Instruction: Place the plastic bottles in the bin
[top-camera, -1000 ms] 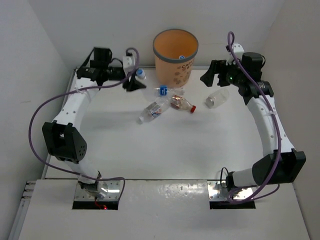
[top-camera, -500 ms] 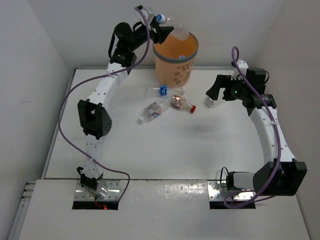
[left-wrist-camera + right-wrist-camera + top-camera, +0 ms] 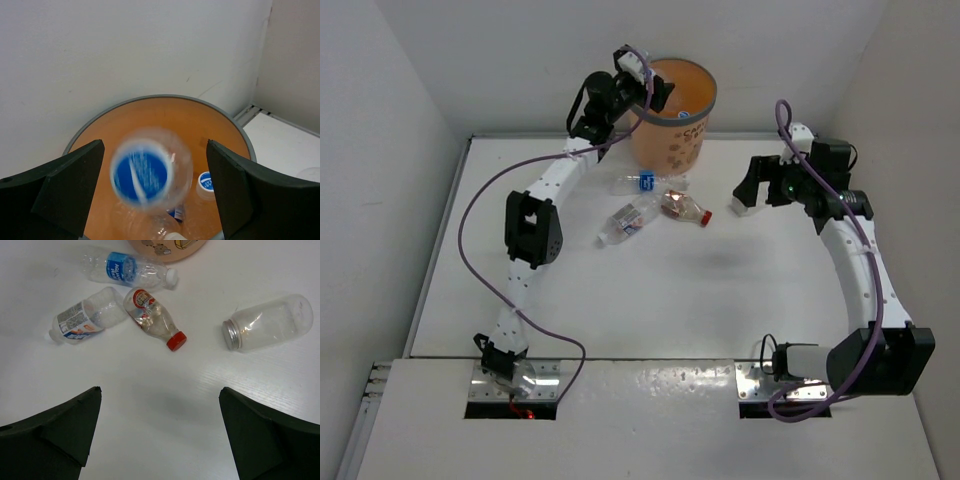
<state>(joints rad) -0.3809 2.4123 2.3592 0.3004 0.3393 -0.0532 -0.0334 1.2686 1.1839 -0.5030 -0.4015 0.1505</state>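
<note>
My left gripper (image 3: pixel 656 92) hangs over the orange bin (image 3: pixel 672 140) with its jaws open. In the left wrist view a clear bottle with a blue cap (image 3: pixel 145 172) shows blurred and loose between the fingers (image 3: pixel 75 180), above the bin's grey rim (image 3: pixel 160 97). More bottles lie inside the bin, one with a blue-and-white cap (image 3: pixel 205 182). On the table lie a blue-label bottle (image 3: pixel 125 269), a white-label bottle (image 3: pixel 85 315), a red-capped bottle (image 3: pixel 152 320) and a silver-capped clear bottle (image 3: pixel 267 322). My right gripper (image 3: pixel 160 395) is open above the table, near the silver-capped bottle.
White walls close the table at the back and both sides; the bin stands against the back wall. The left arm arches over the table's left half. The bin's base (image 3: pixel 170 247) sits just beyond the blue-label bottle.
The left arm lifted the blue-capped bottle from the table's back left to above the bin, and its jaws opened. The right gripper dropped lower over the silver-capped bottle.
</note>
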